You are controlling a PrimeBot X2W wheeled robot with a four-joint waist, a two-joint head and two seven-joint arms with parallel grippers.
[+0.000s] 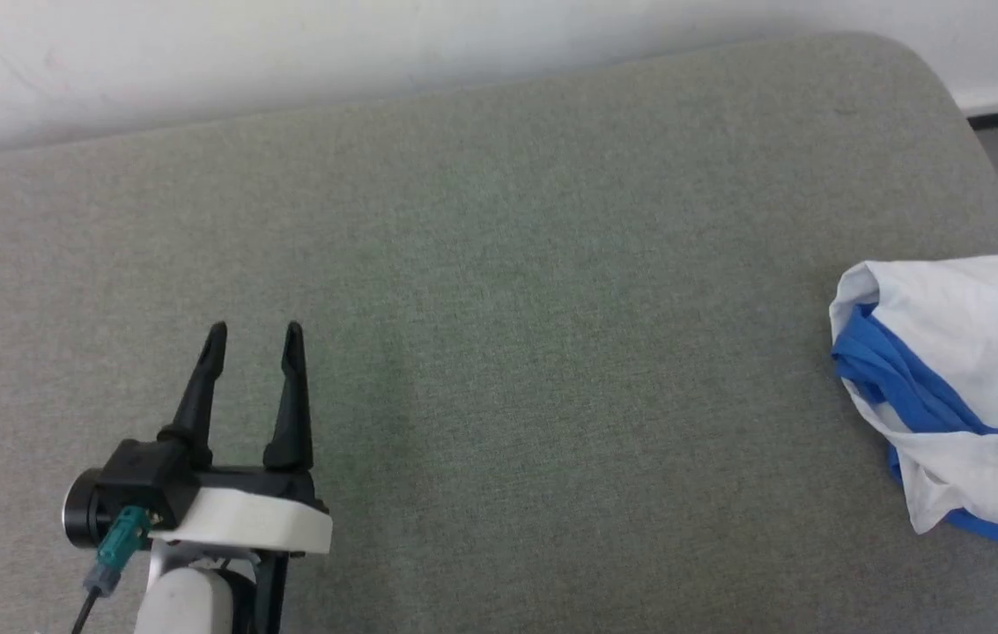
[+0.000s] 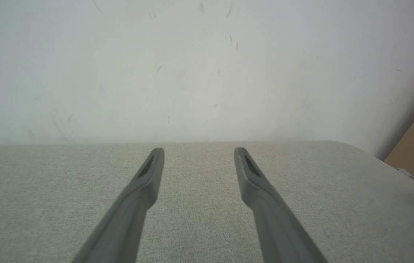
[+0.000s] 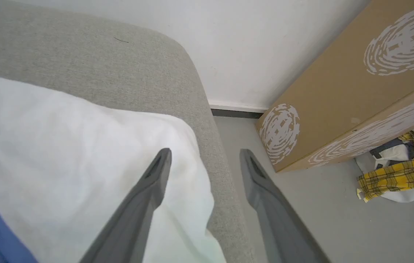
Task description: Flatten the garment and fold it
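The garment point(image 1: 948, 370) lies on the table point(image 1: 507, 291) at its right edge, well apart from the left gripper point(image 1: 255, 328) at near left

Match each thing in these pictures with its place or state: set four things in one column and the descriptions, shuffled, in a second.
1 garment
2 left gripper
3 cardboard box
4 yellow checked cloth

a open, above the bare grey surface
b crumpled at the grey surface's right edge
c heaped on the floor
d brown, printed with white whorls

Pairs: 1-b, 2-a, 3-d, 4-c.
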